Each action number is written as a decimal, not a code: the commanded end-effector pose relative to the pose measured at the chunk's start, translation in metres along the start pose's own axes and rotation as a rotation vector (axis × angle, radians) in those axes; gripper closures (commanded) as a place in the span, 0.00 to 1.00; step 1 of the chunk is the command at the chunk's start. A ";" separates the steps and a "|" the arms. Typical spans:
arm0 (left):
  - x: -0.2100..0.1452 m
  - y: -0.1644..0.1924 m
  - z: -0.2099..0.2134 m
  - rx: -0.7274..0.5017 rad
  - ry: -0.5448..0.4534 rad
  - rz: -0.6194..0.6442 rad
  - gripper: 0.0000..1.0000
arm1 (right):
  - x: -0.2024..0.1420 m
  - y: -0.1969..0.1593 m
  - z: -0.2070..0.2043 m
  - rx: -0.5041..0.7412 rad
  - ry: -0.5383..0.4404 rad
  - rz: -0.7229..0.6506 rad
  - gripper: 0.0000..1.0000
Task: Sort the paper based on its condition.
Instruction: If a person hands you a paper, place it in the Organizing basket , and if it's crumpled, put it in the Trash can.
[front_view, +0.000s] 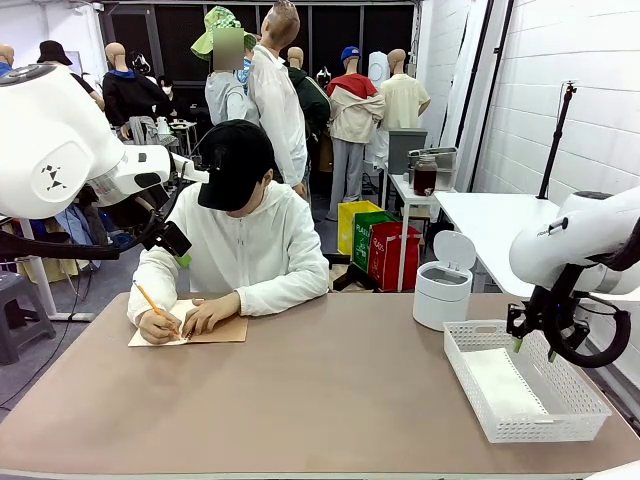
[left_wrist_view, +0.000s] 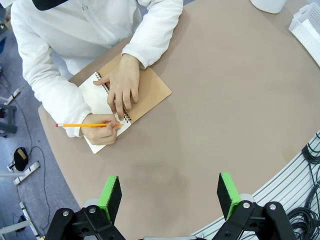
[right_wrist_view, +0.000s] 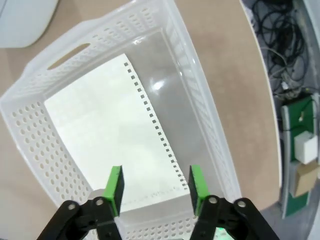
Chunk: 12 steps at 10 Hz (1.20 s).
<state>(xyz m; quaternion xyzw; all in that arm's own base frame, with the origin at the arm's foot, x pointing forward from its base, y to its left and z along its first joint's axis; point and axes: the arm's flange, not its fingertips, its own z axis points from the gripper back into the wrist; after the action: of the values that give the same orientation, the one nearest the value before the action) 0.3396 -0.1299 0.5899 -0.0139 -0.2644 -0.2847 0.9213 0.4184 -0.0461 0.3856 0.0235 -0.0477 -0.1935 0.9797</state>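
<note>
At the lower right of the front view a white perforated basket (front_view: 545, 432) sits on the tan worktop (front_view: 320, 400), and the paper (front_view: 505, 385) lies flat on its floor. The right gripper (front_view: 535, 345) hangs just above the basket. In the right wrist view its green-padded fingers (right_wrist_view: 116, 187) stand apart, grasping nothing. The paper lies below them inside the basket, its row of punched holes along the edge towards the right of that frame. Just beyond the basket stands a small white bin (front_view: 443, 285) with its lid tipped up. In the left wrist view the left gripper (left_wrist_view: 170, 192) hovers high over bare worktop, fingers spread wide and empty. At the far edge, left of centre in the front view, a person (front_view: 245, 240) bends over an open brown-covered notebook (left_wrist_view: 150, 92). The writing hand (left_wrist_view: 102, 132) holds a yellow pencil (left_wrist_view: 82, 125) on the page, and the free hand (left_wrist_view: 121, 90) lies flat across the spiral binding.
</note>
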 end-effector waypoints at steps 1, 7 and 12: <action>0.000 0.001 0.001 -0.001 -0.002 -0.003 0.00 | 0.007 0.007 0.012 -0.048 0.028 -0.027 0.00; 0.000 0.001 0.001 -0.001 -0.002 -0.003 0.00 | 0.006 0.005 0.015 -0.021 0.033 -0.016 0.00; 0.000 0.001 0.001 -0.001 -0.002 -0.003 0.00 | 0.006 0.005 0.015 -0.021 0.033 -0.016 0.00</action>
<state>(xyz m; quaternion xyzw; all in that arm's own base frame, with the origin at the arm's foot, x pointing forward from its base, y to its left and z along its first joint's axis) 0.3396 -0.1299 0.5899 -0.0139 -0.2644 -0.2847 0.9213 0.4246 -0.0440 0.4041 0.0161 -0.0277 -0.2053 0.9782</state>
